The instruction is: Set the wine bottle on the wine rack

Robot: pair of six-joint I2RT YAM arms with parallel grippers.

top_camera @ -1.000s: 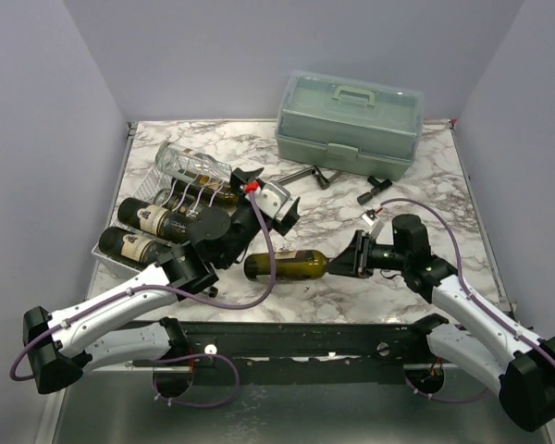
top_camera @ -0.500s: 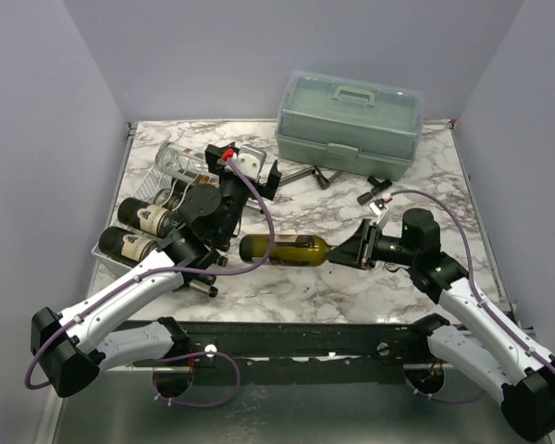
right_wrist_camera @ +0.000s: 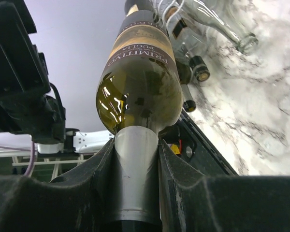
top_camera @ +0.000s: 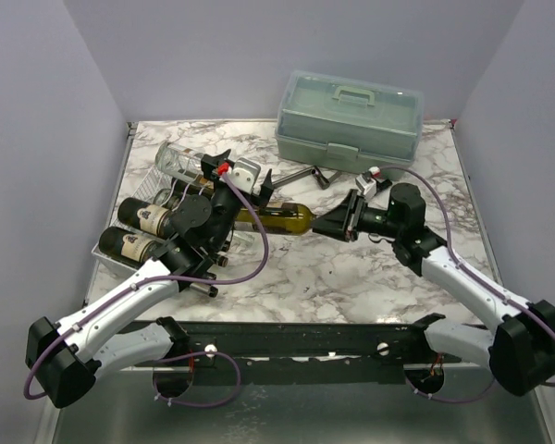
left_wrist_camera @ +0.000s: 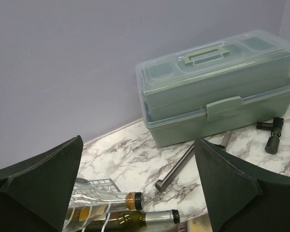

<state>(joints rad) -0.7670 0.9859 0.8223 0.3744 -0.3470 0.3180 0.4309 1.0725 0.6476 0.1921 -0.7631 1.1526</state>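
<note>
Wine bottle (top_camera: pixel 287 218): olive-green glass, smooth and glossy, with a silver foil capsule on the neck. It lies about level, neck pointing right and base end toward the wine rack (top_camera: pixel 151 188). Base is hidden behind the L arm, so can't tell if it touches rack or table.

R gripper (top_camera: pixel 339 225): both fingers clamped on the foil neck, 1 each side, seen close in the R wrist view.

L gripper (top_camera: pixel 245 166): black fingers (left_wrist_camera: pixel 43 181) spread wide with nothing between. It hangs over the rack's far R end, above the bottle necks.

Rack is thin white wire, flat, at table L. It carries 2 dark bottles (top_camera: pixel 146 219) w/ pale labels lying side by side, plus a clear glass bottle (top_camera: pixel 180 163) at the far end w/ an amber cap. Label text too small to read.

Table (top_camera: pixel 351 277): white marble pattern w/ grey veins.

Around: pale green translucent plastic toolbox (top_camera: pixel 349 120), boxy, w/ moulded handle and front latch, shut, at the back and well apart from the rack. A grey metal bar tool (left_wrist_camera: pixel 176 166) lies just in front of it. A black T-shaped tool (left_wrist_camera: pixel 272 135) lies to the R of the bar.

In the way: L arm wrist crosses over the bottle body, between bottle and rack.

Writing: held bottle's tan label reads approx "PRIMITIVO / PUGLIA", caps, dark band above.
</note>
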